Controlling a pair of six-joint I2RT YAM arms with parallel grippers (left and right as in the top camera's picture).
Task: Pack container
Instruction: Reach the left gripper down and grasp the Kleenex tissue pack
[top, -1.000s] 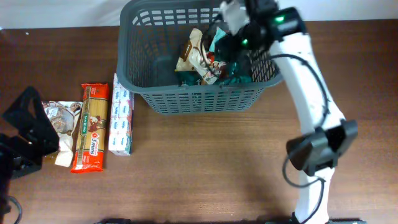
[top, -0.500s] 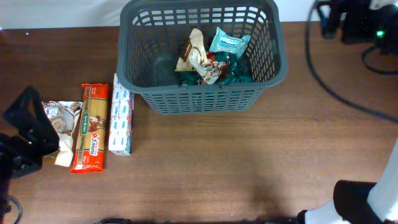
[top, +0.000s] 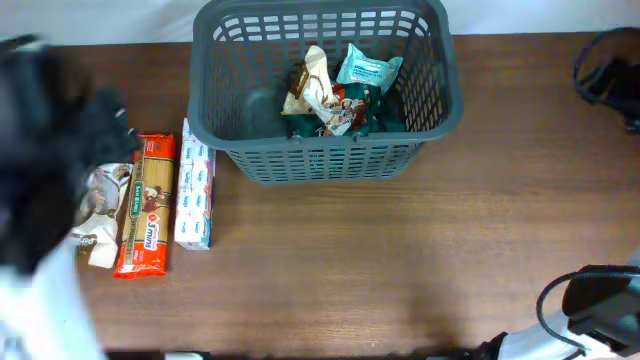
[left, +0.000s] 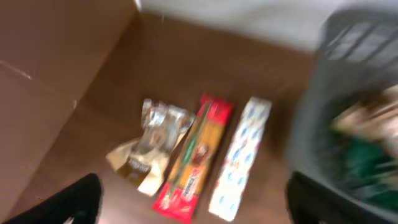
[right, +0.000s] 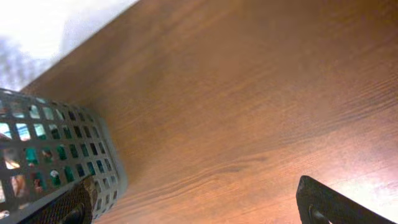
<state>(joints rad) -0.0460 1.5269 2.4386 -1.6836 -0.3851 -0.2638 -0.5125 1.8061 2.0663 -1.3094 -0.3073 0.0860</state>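
Observation:
The dark-grey lattice container stands at the table's back middle and holds a teal packet, a brown-and-white packet and dark green packets. Its wall also shows in the right wrist view and, blurred, in the left wrist view. My left gripper is open and empty, raised above three packets on the table: a crumpled beige bag, a red pasta pack and a white-and-blue pack. My right gripper is open and empty over bare table, right of the container.
In the overhead view the beige bag, the red pasta pack and the white-and-blue pack lie side by side left of the container. The left arm is a dark blur over the left edge. A cardboard wall stands to the left.
The right arm has pulled out of the container and swung off to the right edge, leaving the teal packet inside. The left arm has lowered and moved over the packets, now blurred.

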